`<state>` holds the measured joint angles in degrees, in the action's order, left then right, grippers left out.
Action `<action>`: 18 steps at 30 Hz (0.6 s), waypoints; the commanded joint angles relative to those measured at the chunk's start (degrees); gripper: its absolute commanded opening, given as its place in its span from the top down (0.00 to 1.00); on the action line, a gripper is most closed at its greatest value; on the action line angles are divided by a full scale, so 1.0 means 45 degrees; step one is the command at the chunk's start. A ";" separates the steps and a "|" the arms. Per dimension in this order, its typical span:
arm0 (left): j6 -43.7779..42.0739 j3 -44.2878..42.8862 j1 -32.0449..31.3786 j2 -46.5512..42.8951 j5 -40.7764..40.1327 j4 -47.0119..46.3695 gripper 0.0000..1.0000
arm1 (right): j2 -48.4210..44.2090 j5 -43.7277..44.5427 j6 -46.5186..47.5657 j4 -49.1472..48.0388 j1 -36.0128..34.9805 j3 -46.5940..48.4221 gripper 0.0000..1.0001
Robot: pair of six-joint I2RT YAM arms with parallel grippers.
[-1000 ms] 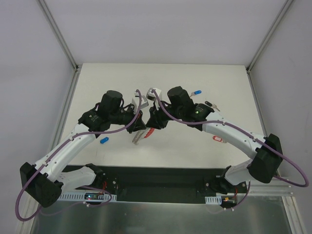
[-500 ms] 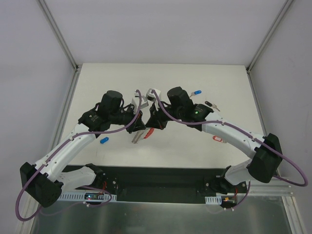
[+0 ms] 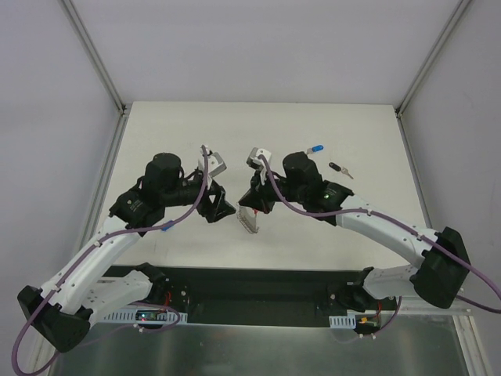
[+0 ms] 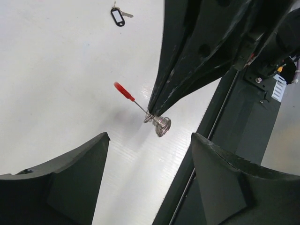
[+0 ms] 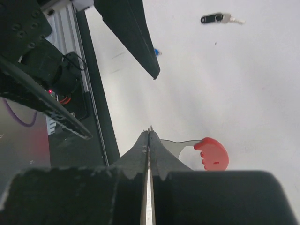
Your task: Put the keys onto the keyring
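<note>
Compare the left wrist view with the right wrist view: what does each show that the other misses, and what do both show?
Left wrist only: the silver links of the keyring, bunched at the tip of the shut right end effector, and the left end effector open, both fingers visible. Right wrist only: a blue key head beside one left finger. Both: the black-tagged key lying on the table, and the red plastic piece by the right end effector's tip.

Silver-red keyring (image 4: 160,124) aloft; keys (image 3: 316,148) scattered apart.
</note>
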<state>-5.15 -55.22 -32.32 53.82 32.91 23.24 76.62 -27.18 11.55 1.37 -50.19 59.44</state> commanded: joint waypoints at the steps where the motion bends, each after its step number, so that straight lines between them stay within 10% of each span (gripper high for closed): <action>1: 0.1123 0.0747 -0.0104 -0.0728 -0.0944 -0.1296 0.28 | -0.1186 0.0044 -0.0301 -0.2450 -0.0057 -0.0452 0.99; 18: 0.5205 0.5454 0.0286 -0.4128 -0.1942 -0.9713 0.37 | -0.3333 0.0805 -0.1492 -0.6962 0.0021 -0.3246 0.99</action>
<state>12.25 -33.71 -32.14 36.40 24.58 -5.54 65.49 -24.29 6.76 -19.99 -50.19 45.82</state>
